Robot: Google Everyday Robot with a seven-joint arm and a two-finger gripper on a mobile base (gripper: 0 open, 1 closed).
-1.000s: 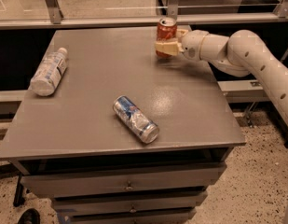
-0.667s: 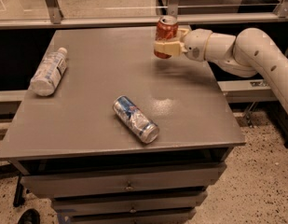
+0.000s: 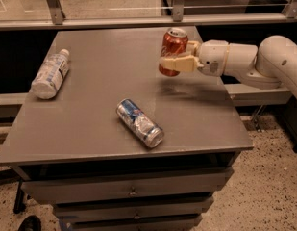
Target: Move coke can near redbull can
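Spanning most of the view, the table (image 3: 100, 57) offers a flat grey top wide enough for its three things to lie well apart. The arm (image 3: 278, 61) reaches in from the right, low and nearly level, so its wrist meets its load from the side rather than from above. The bottle (image 3: 50, 73) lies on its side near the left edge, far from the rest, and by my reading has no part in this job. The redbull can (image 3: 140, 122) also lies on its side, toward the front middle, slanting with one end toward the front right. The coke can (image 3: 173, 44) stands upright over the far right part of the top, apart from the redbull can. A shadow beneath it suggests it hangs clear of the surface, ready to be carried, not dragged. The gripper (image 3: 171, 62) is clenched on the coke can's lower half, one pale finger across its front, which leaves the silver top free and should keep the can upright for setting down. What seems left is bringing it forward beside the redbull can, which could roll if nudged.
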